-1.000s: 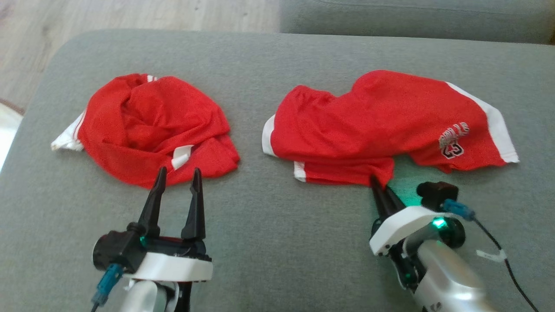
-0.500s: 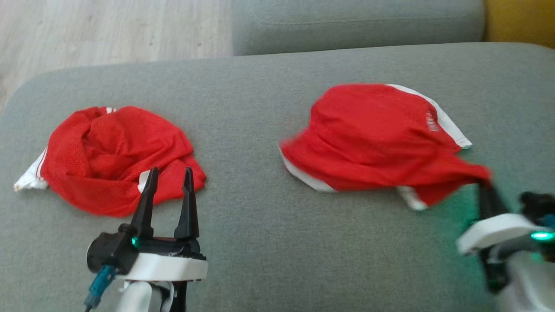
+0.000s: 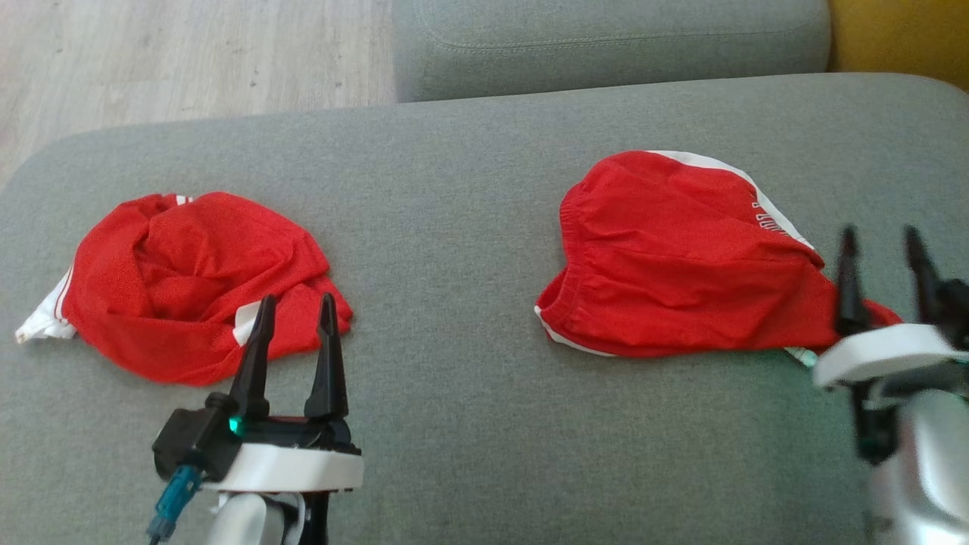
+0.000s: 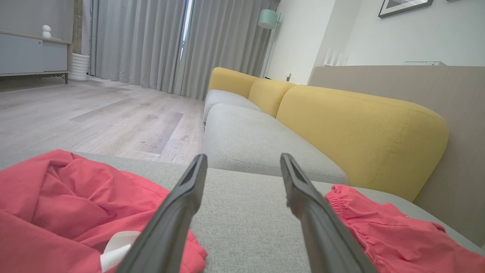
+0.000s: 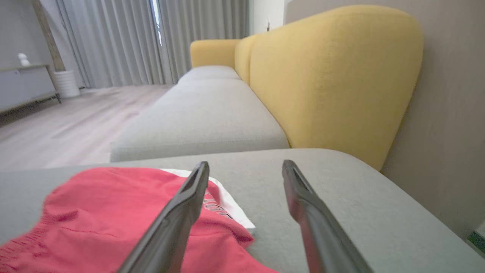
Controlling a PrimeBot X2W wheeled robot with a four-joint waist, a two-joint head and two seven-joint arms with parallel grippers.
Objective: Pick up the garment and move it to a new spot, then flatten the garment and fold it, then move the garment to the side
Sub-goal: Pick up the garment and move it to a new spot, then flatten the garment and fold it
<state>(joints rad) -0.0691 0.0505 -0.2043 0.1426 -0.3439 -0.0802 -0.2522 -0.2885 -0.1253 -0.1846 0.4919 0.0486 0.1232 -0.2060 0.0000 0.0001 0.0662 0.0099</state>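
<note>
The garment (image 3: pixel 681 257) is a pair of red shorts with white trim, lying bunched on the right of the grey sofa seat (image 3: pixel 469 227). My right gripper (image 3: pixel 880 233) stands open at its right edge, with nothing between the fingers. In the right wrist view the garment (image 5: pixel 102 212) lies left of and below the open right gripper (image 5: pixel 246 163). A second red garment (image 3: pixel 189 280) lies crumpled at the left. My left gripper (image 3: pixel 297 299) is open just in front of it. The left wrist view shows the left gripper (image 4: pixel 243 157) open between the crumpled garment (image 4: pixel 57 197) and the shorts (image 4: pixel 398 235).
Another grey seat cushion (image 3: pixel 606 38) adjoins the far edge, and a yellow backrest (image 5: pixel 333 76) runs along the right. Wooden floor (image 3: pixel 151 60) lies beyond the seat's far left corner. Bare grey seat stretches between the two garments.
The head camera has turned right. My right gripper dragged the shorts to the right, then opened and let go. The shorts now lie more bunched. The left gripper has moved slightly to the right.
</note>
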